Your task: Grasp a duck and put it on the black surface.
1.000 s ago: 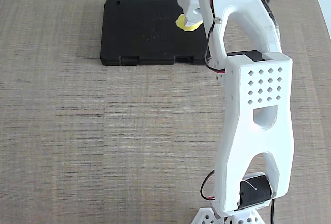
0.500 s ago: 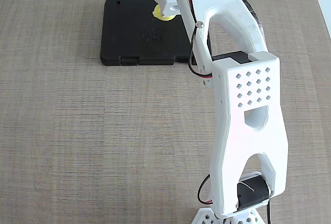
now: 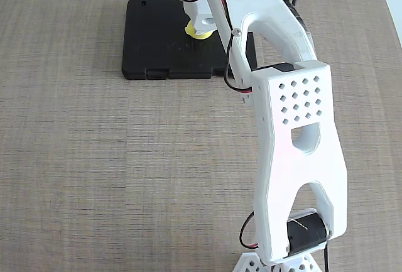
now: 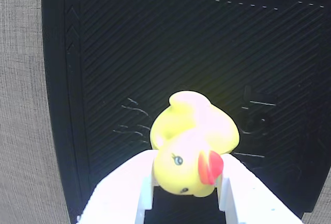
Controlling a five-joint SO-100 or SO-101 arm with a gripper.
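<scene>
Wrist view: claw point(image 4: 186, 182) clamped on the duck point(image 4: 194, 141) by its head, beak toward camera. Duck sits over the black surface point(image 4: 155, 53). Fixed view: duck point(image 3: 198, 31) near slab centre, desk point(image 3: 94, 159) around it.

Readable text: none in either view.
Black surface point(image 4: 155, 43): faint raised or scratched marks near its centre, seen in the wrist view; they may be an embossed logo, but no letter or number can be made out.
Same slab in the fixed view point(image 3: 154, 33): a dim centre mark, too small and low in contrast to read.
Arm point(image 3: 292, 134): plain white shell with a grid of holes, no label or brand showing.
</scene>
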